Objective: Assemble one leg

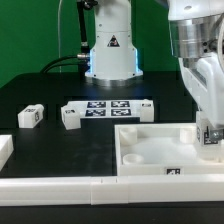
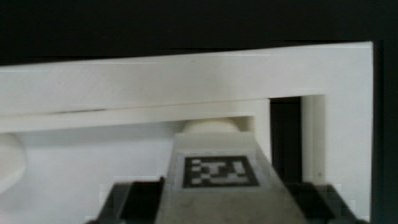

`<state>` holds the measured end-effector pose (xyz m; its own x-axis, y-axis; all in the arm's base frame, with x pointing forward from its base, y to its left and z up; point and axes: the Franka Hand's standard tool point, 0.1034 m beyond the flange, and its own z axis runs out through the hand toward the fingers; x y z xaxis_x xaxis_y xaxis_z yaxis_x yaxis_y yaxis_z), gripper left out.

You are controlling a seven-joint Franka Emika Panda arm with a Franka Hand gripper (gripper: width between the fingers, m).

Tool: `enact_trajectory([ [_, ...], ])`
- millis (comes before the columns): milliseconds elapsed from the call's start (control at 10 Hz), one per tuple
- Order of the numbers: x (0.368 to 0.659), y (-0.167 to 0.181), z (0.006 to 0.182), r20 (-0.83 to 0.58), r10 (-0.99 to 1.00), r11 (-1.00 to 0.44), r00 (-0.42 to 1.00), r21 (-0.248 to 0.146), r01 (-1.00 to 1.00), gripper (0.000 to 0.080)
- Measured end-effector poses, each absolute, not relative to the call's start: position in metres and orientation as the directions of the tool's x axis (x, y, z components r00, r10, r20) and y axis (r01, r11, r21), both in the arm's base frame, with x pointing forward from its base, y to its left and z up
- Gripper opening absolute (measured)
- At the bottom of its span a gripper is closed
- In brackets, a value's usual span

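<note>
On the black table [image 1: 40, 140], at the exterior view's right, the Franka arm [image 1: 200, 60] is seen bent downward. A large white tray [image 1: 150, 131] with a raised rim is laid toward the front, and a long white bar [image 1: 60, 186] is stretched along the front edge before it. Behind the tray the marker board [image 1: 108, 108] is set flat. One tagged block [image 1: 70, 117] is placed just beside the board's end at the exterior view's left, and another tagged block [image 1: 30, 116] is stood well apart, further toward that side. The gripper [image 1: 208, 138] is poised over the tray's corner at the exterior view's right. In the wrist view the leg [image 2: 217, 168] is seen clamped between the dark fingers [image 2: 134, 200], its tag turned to the camera, within the angle of the tray's rim. Whether the leg is touching the tray floor cannot be told.
</note>
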<state>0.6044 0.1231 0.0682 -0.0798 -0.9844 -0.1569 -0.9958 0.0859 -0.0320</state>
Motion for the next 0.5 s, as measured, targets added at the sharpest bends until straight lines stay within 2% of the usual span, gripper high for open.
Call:
enact_trajectory([
  [300,0.6043,0.1236,0.0681,-0.156,-0.986,0.060,-0.053,-0.036,-0.998,0.0291],
  [400,0.6043,0.1233,0.0681,-0.154,-0.988,0.008,-0.001,-0.044,-0.999,0.0474],
  [500,0.6045,0.1217,0.0681,-0.152,-0.988,-0.029,0.036,-0.049,-0.998,0.0588],
])
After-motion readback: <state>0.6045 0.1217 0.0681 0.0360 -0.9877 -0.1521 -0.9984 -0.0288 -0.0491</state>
